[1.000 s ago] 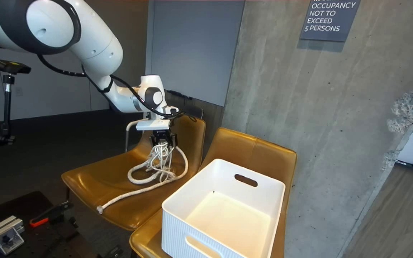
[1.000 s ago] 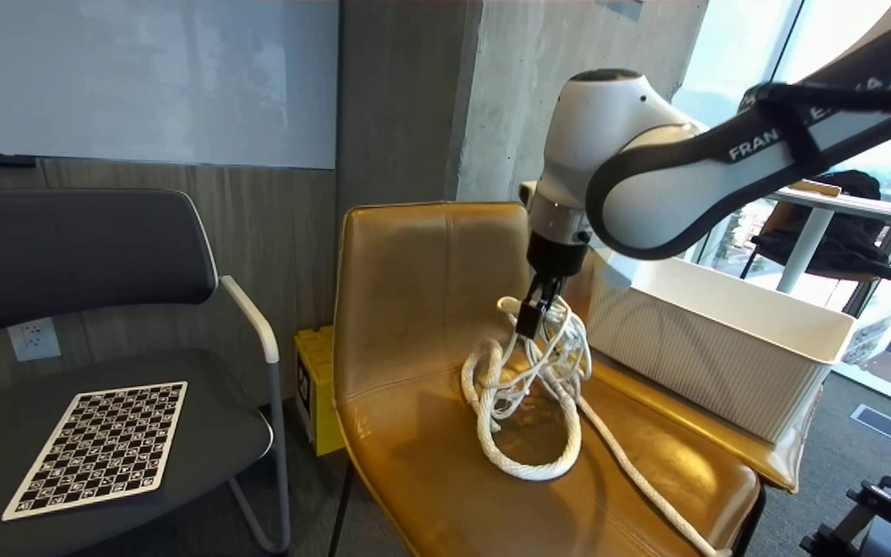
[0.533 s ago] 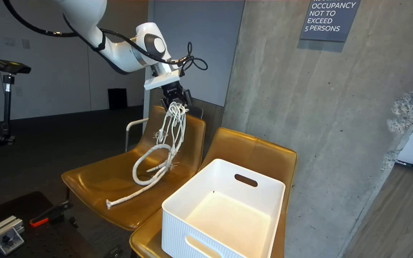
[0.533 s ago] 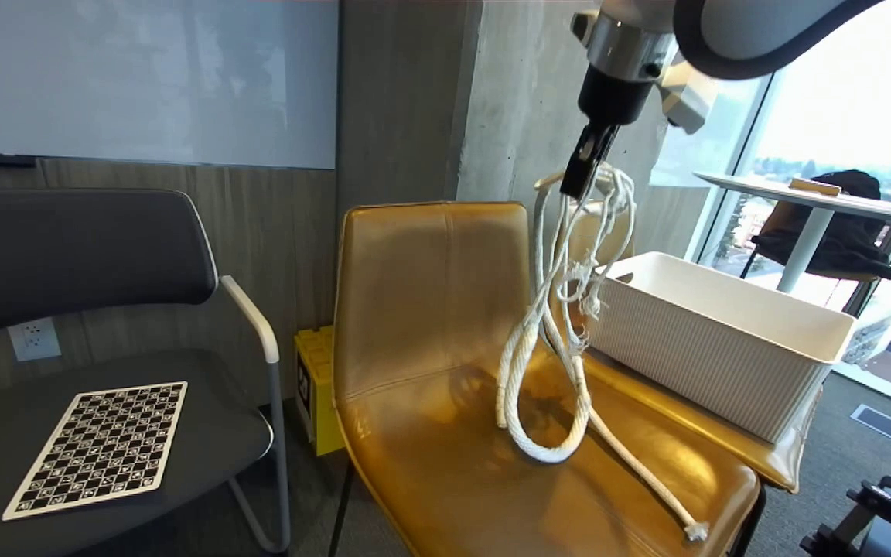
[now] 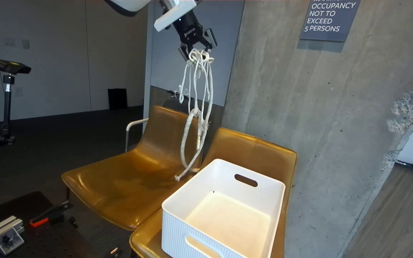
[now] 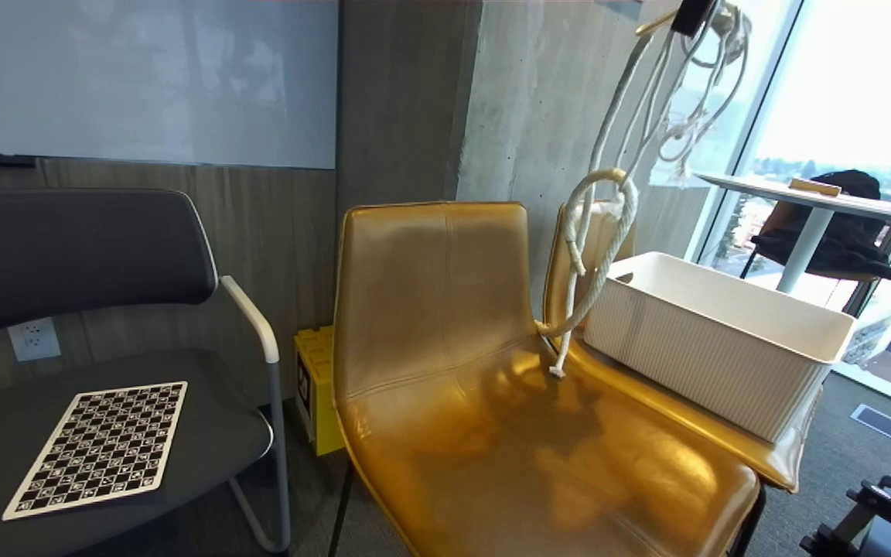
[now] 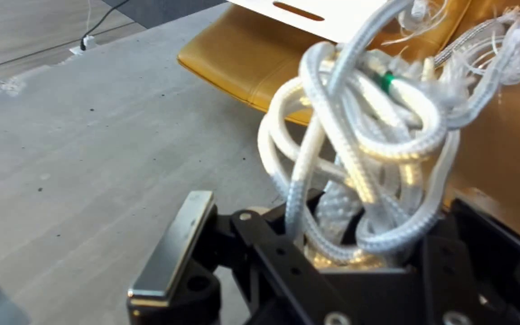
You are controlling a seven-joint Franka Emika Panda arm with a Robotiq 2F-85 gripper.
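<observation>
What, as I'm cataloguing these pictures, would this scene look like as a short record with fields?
Gripper: black two-finger gripper, closed on tangled white braided rope
Rope: hanging in loops, frayed in places; contact with anything below cannot be told
Container: white ribbed rectangular plastic bin, open-topped
Under bin: tan leather-look chair
Beside that: second tan leather-look chair
Further seat: dark grey armchair, bearing black-and-white checkered rectangular board
Background: yellow plastic box; grey concrete wall with blue-grey rectangular occupancy sign
</observation>
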